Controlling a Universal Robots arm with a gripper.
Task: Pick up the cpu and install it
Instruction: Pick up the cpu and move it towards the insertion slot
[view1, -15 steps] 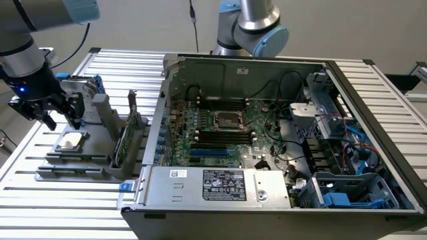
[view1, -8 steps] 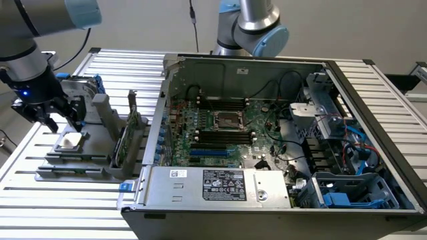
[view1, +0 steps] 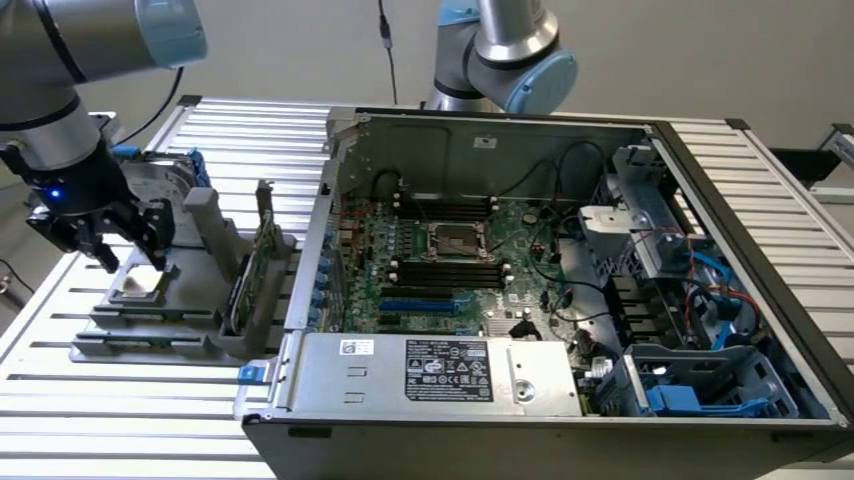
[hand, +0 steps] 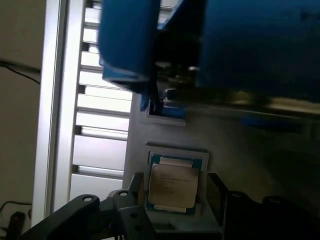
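Black two-finger gripper (view1: 131, 262) hung open directly above the small flat square silver-topped cpu (view1: 140, 287), which sat in a grey fixture (view1: 147, 322) off the exterior view's left of the open computer case (view1: 534, 122), fingers flanking its opposite edges.

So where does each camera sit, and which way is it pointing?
Exterior view: off the arm, high up, looking down at the open computer case and the holder beside it; the arm and its open fingers show at the exterior view's left.
Wrist view: on the wrist, looking down past the fingers at the chip.
Shared: the chip and the fingers.
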